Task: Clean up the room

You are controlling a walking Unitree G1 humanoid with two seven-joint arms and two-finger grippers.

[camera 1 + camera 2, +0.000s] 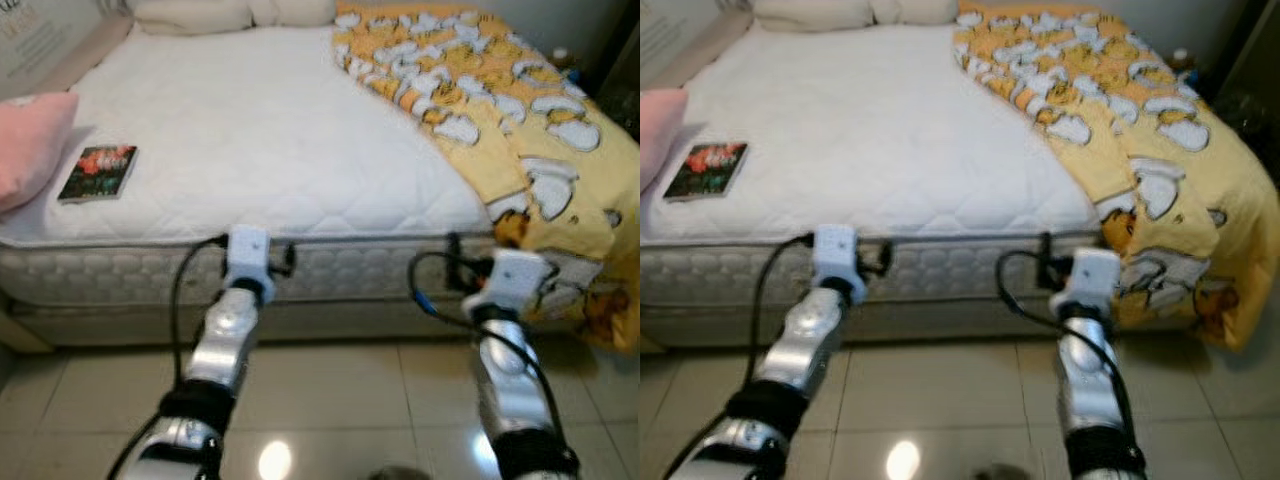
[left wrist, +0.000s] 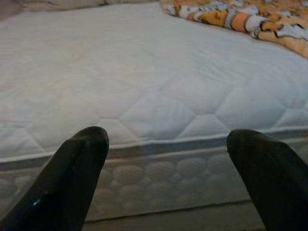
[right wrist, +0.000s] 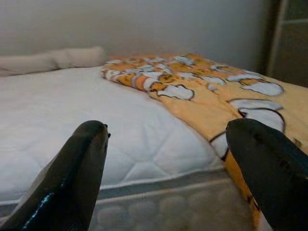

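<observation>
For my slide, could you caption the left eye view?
Both open grippers, left and right, face a white mattress holding a book.

Both arms fwd, level; left hand (image 2: 166, 178) & right hand (image 3: 166, 168) fingers spread, holding nothing.

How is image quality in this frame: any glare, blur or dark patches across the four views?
Left eye view: soft overall, with a bright lamp reflection on the floor tiles and a washed-out white mattress. Right eye view: the same glare and softness. Left wrist view: the fingers are dark and out of focus, the mattress quilting sharper. Right wrist view: dim, fingers blurred, the yellow blanket legible.
</observation>
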